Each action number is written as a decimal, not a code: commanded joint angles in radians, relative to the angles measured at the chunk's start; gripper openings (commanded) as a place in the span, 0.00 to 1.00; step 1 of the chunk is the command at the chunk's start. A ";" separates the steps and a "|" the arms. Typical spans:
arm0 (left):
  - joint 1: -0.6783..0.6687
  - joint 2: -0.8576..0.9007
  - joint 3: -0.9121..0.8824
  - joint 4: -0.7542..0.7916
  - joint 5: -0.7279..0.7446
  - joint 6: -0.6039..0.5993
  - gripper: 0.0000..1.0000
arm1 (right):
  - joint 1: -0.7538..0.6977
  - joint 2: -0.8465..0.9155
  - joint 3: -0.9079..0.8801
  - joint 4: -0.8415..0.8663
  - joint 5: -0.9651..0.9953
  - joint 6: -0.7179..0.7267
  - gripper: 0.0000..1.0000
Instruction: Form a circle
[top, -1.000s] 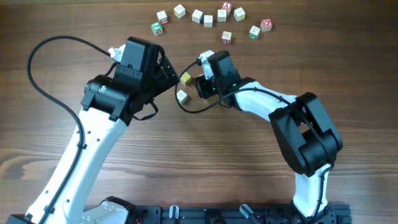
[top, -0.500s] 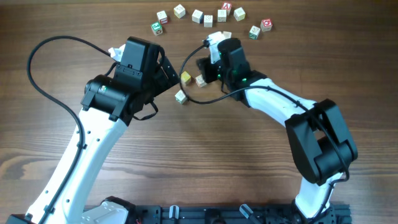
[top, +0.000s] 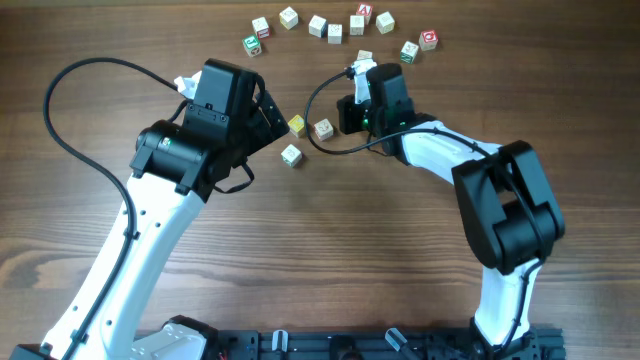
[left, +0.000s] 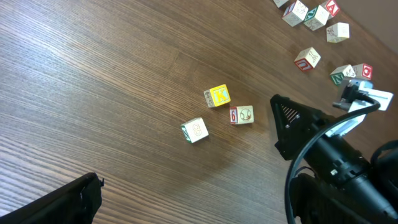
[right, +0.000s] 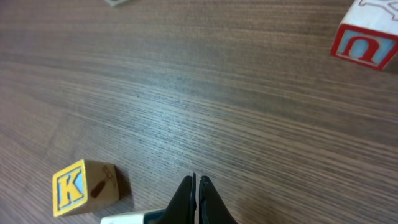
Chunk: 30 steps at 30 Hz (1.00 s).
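Right wrist: square-edged yellow-faced cube (right: 85, 186) on fine-grained wooden tabletop (right: 249, 112).

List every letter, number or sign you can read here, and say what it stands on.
"K": on the yellow-faced cube, right wrist view.
An arch-shaped letter, "U" or "n", cannot tell which: on the red-framed cube.
Other cubes: coloured marks too small or blurred to read.

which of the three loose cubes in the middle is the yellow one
The K cube, with its yellow face; the red-marked cube and the green-marked cube are pale.
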 joint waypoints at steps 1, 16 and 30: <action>0.003 0.002 -0.003 -0.001 0.002 -0.010 1.00 | 0.000 0.062 0.000 0.038 -0.058 0.029 0.07; 0.003 0.002 -0.003 -0.001 0.002 -0.010 1.00 | 0.011 0.065 0.000 -0.034 -0.143 0.038 0.04; 0.003 0.002 -0.003 0.000 0.002 -0.010 1.00 | 0.013 0.065 0.000 -0.058 -0.143 0.061 0.04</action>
